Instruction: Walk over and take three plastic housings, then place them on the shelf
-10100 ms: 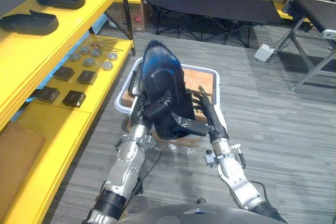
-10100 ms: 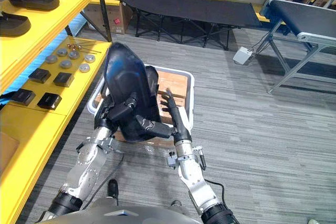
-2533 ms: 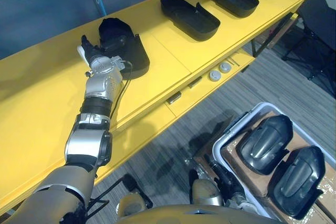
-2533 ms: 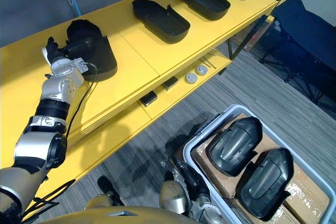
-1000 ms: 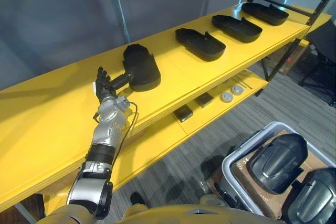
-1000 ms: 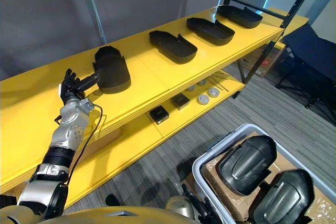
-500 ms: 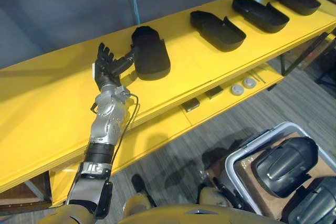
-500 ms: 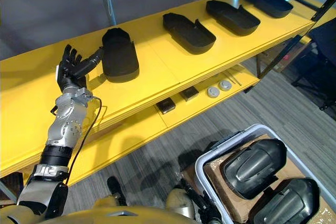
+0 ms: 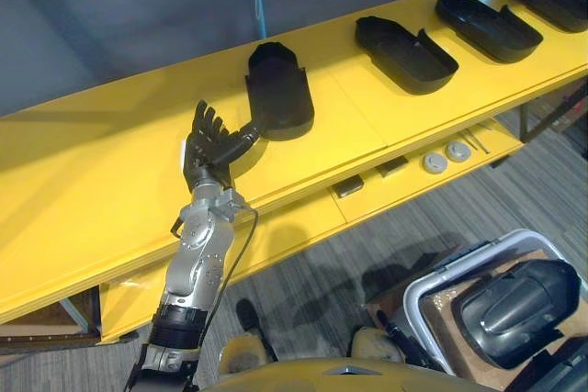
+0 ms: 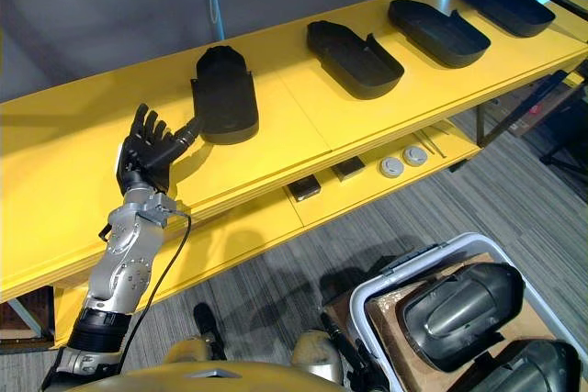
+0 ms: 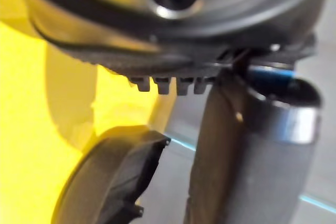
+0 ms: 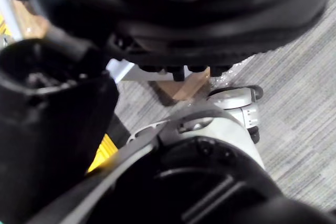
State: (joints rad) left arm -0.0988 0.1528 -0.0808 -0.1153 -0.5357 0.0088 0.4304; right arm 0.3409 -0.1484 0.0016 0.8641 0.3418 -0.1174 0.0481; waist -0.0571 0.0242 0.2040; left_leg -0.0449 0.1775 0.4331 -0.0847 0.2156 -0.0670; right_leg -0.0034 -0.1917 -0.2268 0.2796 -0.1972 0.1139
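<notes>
Just past my left hand (image 9: pixel 213 146), the plastic housing (image 9: pixel 280 89) lies flat on the shelf (image 9: pixel 92 181). Fingers (image 9: pixel 208 122) spread, holding nothing; one tip at its near end. I'd back straight off without nudging it, then fetch another from the bin (image 9: pixel 459 262).
</notes>
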